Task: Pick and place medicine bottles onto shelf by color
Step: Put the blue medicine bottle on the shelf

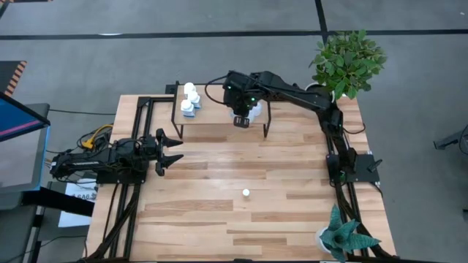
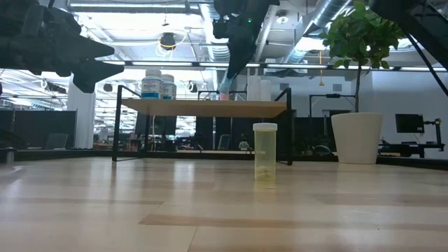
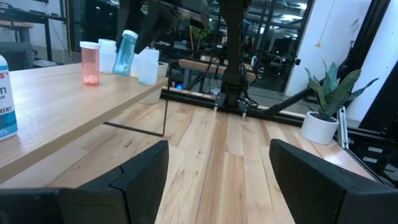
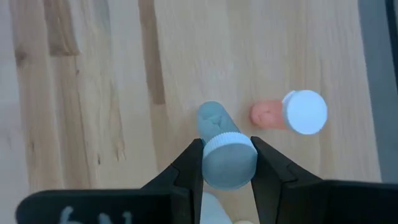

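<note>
While my right claw pinches a pale-blue bottle by its cap above the shelf, beside a pink bottle, it seems light, stiff and slick, best gripped at the ribbed cap; my left claw waits spread.

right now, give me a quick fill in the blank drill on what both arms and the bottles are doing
1. The right tool is shut on a pale ___ bottle above the shelf.
2. Beside it on the shelf stands an orange bottle with a ___ cap.
3. The left tool waits open and holds ___.
4. One yellowish bottle stands alone on the ___.

Missing: blue; white; nothing; table
</note>
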